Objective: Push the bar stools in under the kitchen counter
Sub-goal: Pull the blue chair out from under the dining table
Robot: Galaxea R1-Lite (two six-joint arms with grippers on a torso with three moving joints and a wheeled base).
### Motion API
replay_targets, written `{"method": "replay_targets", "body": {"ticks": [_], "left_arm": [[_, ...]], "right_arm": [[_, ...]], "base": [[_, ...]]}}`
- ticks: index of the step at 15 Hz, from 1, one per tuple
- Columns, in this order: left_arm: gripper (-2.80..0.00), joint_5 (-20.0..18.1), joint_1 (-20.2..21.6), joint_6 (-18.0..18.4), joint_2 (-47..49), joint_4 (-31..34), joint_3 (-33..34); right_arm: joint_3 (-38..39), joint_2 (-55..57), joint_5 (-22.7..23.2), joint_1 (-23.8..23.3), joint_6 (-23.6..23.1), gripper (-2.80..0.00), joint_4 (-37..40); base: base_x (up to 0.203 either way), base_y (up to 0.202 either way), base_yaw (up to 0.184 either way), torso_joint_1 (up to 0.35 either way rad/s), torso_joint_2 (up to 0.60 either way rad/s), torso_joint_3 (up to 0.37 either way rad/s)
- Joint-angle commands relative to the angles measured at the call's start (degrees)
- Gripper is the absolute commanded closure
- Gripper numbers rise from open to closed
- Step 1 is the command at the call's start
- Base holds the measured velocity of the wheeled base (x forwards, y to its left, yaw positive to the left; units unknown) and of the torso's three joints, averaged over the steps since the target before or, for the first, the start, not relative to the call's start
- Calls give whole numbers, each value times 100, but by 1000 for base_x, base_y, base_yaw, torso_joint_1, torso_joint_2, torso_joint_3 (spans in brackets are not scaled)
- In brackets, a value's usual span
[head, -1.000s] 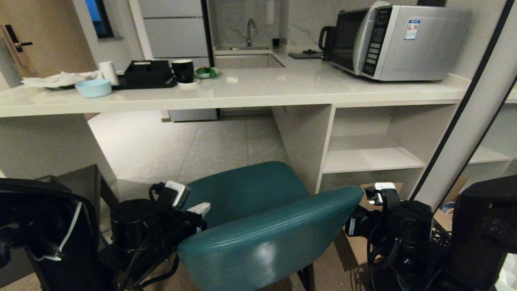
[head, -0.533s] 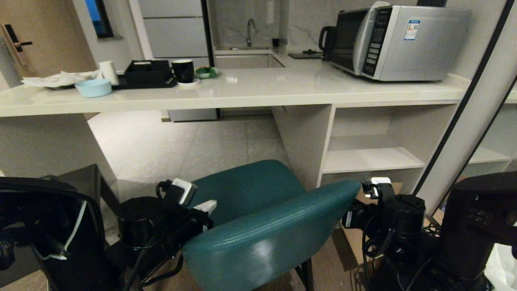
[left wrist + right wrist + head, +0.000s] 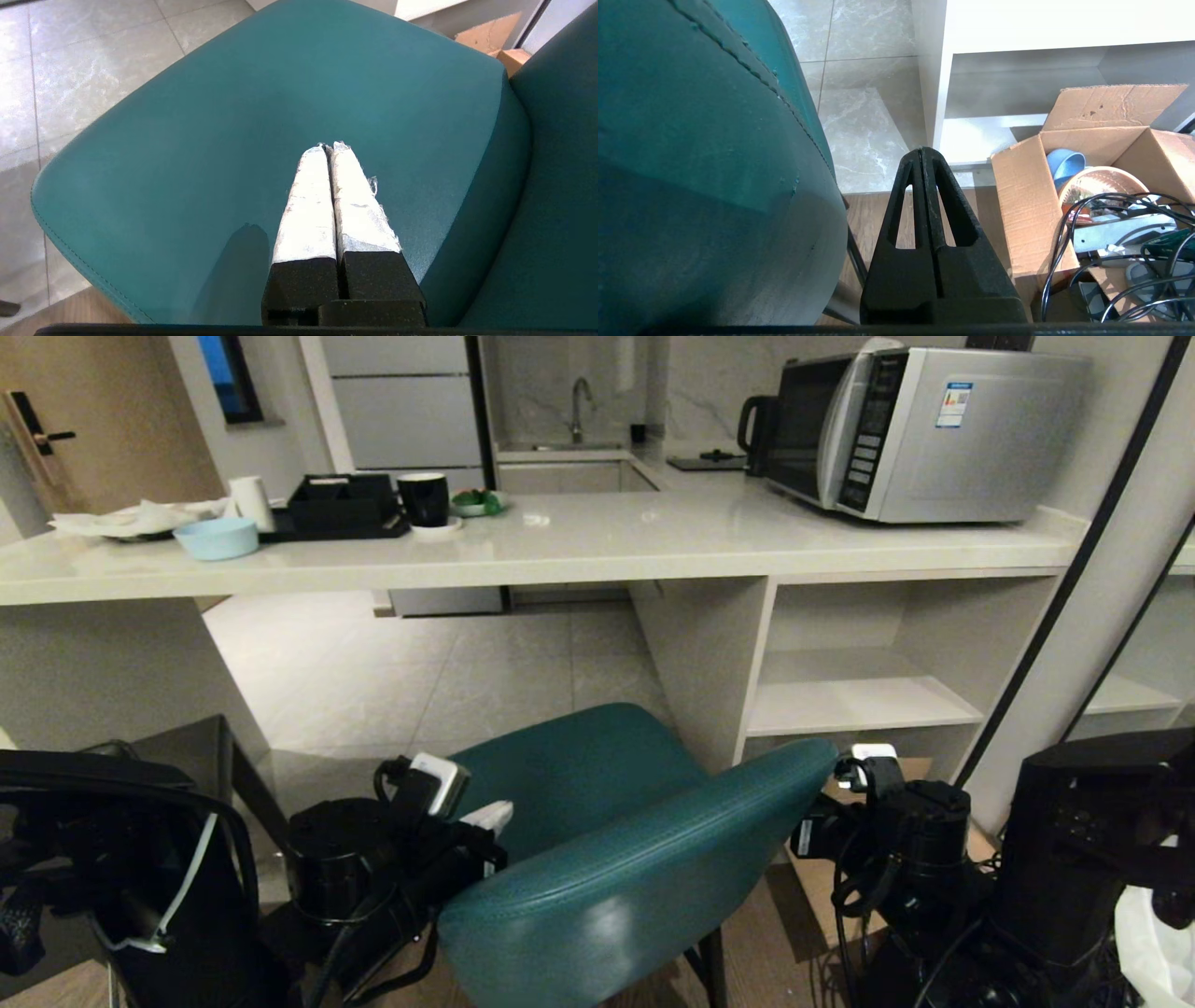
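A: Item one: rounded teal upholstered bar stool (image 3: pixel 597 840) with thin black legs. Location?

B: Directly ahead, on the floor in front of the gap under the thick glossy off-white stone-look worktop (image 3: pixel 597 546). Seat not yet under the slab, by the look of it. Low backrest nearest, seat pointing toward the opening beside the white panel leg (image 3: pixel 700 663).

A: Item two: left gripper (image 3: pixel 331 148).

B: Fingers pressed together, nothing between them. Tips over the seat near the backrest corner; contact with the seat not certain from the wrist view.

A: Item three: right gripper (image 3: pixel 922 151).

B: Also closed on nothing. Just beside the other end of the backrest, over the wooden floor; touching or not, cannot tell.

A: Second stool?

B: Only a dark boxy shape (image 3: pixel 201 747) at the lower left, partly hidden; probably the grey leather one, not confirmed.

A: Other stock?

B: Silver microwave (image 3: pixel 920 429), black mug (image 3: pixel 423 499), pale blue bowl (image 3: pixel 217 539) and black tray (image 3: pixel 341 504) on the worktop; open cardboard box of crockery and cables (image 3: pixel 1087 186) by the white open shelving (image 3: pixel 859 700).

A: Handling note for the push?

B: Best pressed evenly from both ends of the backrest, low and level, to avoid swivelling. Aim left of the panel leg; clearance there looks narrow. Slow advance advised: tall stool, thin legs, tipping likely if shoved high.
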Motion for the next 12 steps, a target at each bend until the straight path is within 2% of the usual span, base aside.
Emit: {"method": "replay_targets", "body": {"ticks": [1, 4, 8, 10, 12], "left_arm": [[0, 21, 23, -4, 19, -29, 8], [0, 102, 207, -105, -129, -29, 7], [0, 143, 1166, -364, -499, -29, 111], [0, 143, 1329, -428, -930, -29, 176], [0, 147, 1359, -446, -1407, -29, 616]], "right_arm": [[20, 11, -12, 2, 12, 0, -54], [76, -73, -27, 2, 33, 0, -54], [432, -778, -189, 9, 38, 0, -54], [691, -1316, -237, 4, 15, 0, -54], [1128, -1971, -311, 6, -134, 0, -54]], "base": [[0, 0, 0, 0, 0, 0], [0, 0, 0, 0, 0, 0], [0, 0, 0, 0, 0, 0], [0, 0, 0, 0, 0, 0], [0, 0, 0, 0, 0, 0]]}}
